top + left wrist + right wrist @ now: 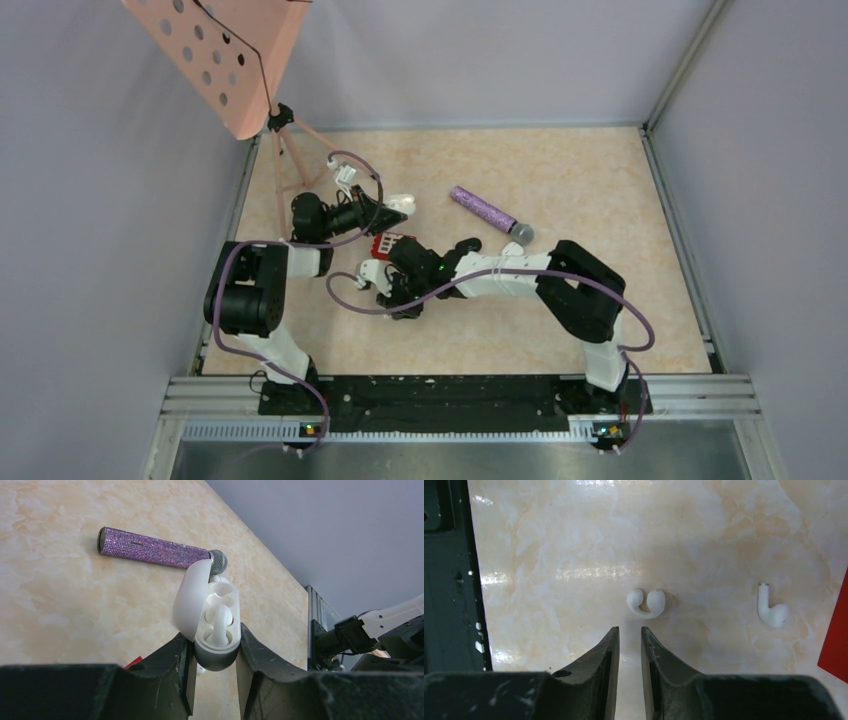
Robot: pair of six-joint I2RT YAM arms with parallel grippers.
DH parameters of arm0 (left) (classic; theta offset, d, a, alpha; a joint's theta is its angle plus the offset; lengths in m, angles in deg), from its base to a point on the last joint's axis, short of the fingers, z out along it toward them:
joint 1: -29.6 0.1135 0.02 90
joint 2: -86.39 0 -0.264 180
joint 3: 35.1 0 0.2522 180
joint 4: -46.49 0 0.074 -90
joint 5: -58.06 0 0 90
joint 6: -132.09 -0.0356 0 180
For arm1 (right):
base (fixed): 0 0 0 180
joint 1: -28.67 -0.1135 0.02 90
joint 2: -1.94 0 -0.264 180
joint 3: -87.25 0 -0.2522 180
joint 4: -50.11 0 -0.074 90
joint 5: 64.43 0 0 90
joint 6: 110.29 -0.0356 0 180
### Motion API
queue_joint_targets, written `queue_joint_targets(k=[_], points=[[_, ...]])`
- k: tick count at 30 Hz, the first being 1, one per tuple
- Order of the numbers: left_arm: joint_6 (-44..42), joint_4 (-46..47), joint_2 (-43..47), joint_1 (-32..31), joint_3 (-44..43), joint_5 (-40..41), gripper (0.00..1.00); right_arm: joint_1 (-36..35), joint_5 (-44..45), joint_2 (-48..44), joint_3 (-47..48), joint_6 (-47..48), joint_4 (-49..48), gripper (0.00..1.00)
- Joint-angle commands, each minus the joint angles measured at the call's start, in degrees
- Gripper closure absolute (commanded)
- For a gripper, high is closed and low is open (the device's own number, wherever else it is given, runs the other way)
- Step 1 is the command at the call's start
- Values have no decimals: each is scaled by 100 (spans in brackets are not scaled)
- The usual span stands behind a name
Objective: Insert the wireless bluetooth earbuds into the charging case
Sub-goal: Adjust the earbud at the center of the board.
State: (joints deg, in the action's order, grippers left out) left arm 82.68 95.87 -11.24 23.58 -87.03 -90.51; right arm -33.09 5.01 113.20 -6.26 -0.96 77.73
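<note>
My left gripper [214,642] is shut on the lower body of a white charging case [218,656], held above the table with its lid [192,599] swung open. One white earbud [219,621] sits in a well of the case; the well beside it looks empty. In the top view the left gripper [392,207] holds the case [401,201] left of centre. My right gripper [629,630] is narrowly open with nothing between its fingers, pointing down at the table. A white C-shaped earbud [645,603] lies just past its fingertips. A white stemmed earbud [771,607] lies further right.
A purple glitter microphone [490,213] lies on the marble tabletop to the right of the case. A red object [386,243] sits between the two grippers, its edge [836,630] at the right of the right wrist view. A pink perforated music stand [225,60] stands back left.
</note>
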Motion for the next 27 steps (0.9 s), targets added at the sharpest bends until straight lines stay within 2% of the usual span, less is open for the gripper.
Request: queue_joint_targets(k=[1, 8, 15, 24, 27], points=[[-44, 177, 238, 31, -120, 52, 100, -51, -141, -10, 5, -755, -442, 77], [-87, 105, 313, 31, -88, 30, 100, -22, -15, 277, 122, -1359, -634, 73], [-124, 53, 343, 40, -75, 43, 100, -12, 111, 424, 243, -1506, -734, 68], [-117, 26, 368, 40, -76, 30, 100, -7, 316, 717, 364, -1410, -771, 67], [-147, -23, 399, 48, -75, 30, 100, -13, 561, 814, 401, -1341, -834, 72]])
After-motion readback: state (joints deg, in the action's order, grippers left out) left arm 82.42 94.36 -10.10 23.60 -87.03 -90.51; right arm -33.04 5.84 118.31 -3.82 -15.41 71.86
